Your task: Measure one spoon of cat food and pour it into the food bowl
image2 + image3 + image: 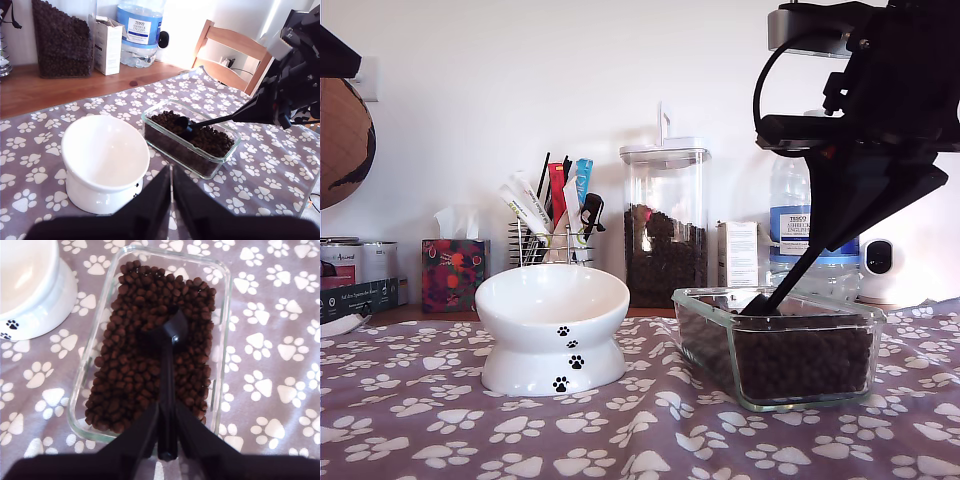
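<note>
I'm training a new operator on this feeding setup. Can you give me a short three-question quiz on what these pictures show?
1. True or false: the food bowl already holds cat food.
2. Which gripper holds the spoon? A) my first gripper B) my second gripper
3. Fill in: the spoon's cup rests in the ____ dish.

Key: 1. False, it looks empty. 2. B, shut on the handle. 3. Glass.
</note>
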Motion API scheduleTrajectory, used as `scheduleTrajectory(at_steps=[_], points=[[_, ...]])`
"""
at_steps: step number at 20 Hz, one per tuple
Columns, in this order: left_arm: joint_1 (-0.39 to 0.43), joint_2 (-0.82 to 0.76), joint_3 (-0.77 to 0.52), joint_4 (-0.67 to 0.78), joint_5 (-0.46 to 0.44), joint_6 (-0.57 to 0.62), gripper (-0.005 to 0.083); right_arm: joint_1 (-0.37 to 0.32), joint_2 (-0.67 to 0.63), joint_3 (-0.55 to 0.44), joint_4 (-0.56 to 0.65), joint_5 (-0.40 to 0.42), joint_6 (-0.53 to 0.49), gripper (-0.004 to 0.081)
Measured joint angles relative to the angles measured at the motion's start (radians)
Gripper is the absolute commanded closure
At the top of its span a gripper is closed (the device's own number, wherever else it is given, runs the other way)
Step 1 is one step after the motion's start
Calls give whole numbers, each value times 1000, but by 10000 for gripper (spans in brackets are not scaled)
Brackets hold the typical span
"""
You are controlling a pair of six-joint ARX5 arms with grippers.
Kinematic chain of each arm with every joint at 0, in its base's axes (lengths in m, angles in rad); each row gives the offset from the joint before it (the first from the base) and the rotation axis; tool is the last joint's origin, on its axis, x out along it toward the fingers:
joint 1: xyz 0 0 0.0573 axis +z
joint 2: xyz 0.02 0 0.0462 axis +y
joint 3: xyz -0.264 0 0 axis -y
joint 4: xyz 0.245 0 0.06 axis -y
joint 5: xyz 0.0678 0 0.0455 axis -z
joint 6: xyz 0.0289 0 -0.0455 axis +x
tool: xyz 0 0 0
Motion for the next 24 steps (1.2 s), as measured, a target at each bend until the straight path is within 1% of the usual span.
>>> scheduleTrajectory(at_steps=[6, 11, 16, 18, 22, 24], points=[[0, 0, 0, 0, 0, 0, 793, 0, -39, 0, -3, -3, 0, 783], [0, 0, 0, 0, 0, 0, 793, 0, -40, 0, -3, -3, 0, 783], [0, 0, 0, 0, 0, 0, 793, 0, -63, 0, 18, -6, 0, 783], [0, 0, 0, 0, 0, 0, 793, 0, -75, 0, 28, -18, 1, 783], [0, 0, 0, 0, 0, 0, 793, 0, -76, 0, 87, -56, 23, 783], [0, 2, 0, 1, 0, 0, 793, 0, -76, 0, 92, -61, 24, 783]])
